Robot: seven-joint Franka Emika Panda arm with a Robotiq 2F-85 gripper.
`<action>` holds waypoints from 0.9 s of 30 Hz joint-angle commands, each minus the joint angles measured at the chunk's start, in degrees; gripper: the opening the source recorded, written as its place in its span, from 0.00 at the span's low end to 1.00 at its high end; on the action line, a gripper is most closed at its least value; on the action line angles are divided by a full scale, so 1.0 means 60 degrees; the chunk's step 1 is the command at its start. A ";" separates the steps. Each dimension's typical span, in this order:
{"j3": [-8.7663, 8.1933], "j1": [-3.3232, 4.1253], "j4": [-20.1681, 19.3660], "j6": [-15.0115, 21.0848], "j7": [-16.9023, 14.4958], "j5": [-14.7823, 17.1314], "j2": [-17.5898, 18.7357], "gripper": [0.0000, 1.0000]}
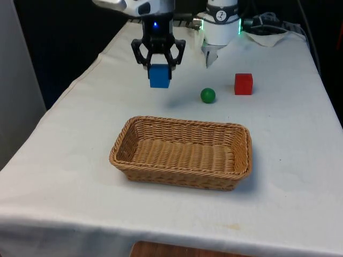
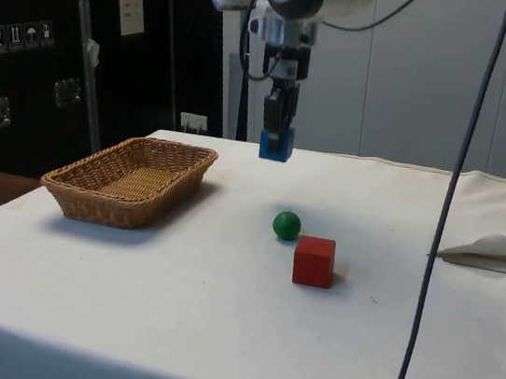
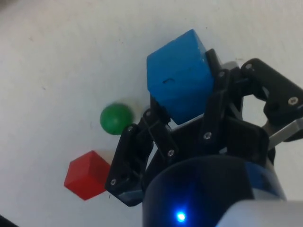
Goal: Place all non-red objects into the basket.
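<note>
I see wicker basket (image 1: 182,154) nearest front view's left, on cloth-covered table (image 1: 64,160), nothing in it. Gripper (image 1: 159,67) up in air beyond basket's far-left corner, fingers clamped on blue cube (image 1: 159,75), cube well off tbl. Side view: cube (image 2: 276,143) hangs past basket (image 2: 132,180), not over it. Further right, green ball (image 1: 208,95) on cloth, red cube (image 1: 243,84) just beside it, apart. Both near each other in wrist view too.
</note>
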 commanded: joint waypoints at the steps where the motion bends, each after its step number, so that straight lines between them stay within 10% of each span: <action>1: -0.0105 0.0057 0.0067 -0.0172 0.0201 -0.0258 -0.0086 0.02; 27: 0.0172 0.0076 0.1642 -0.2120 0.0955 -0.0716 -0.0439 0.02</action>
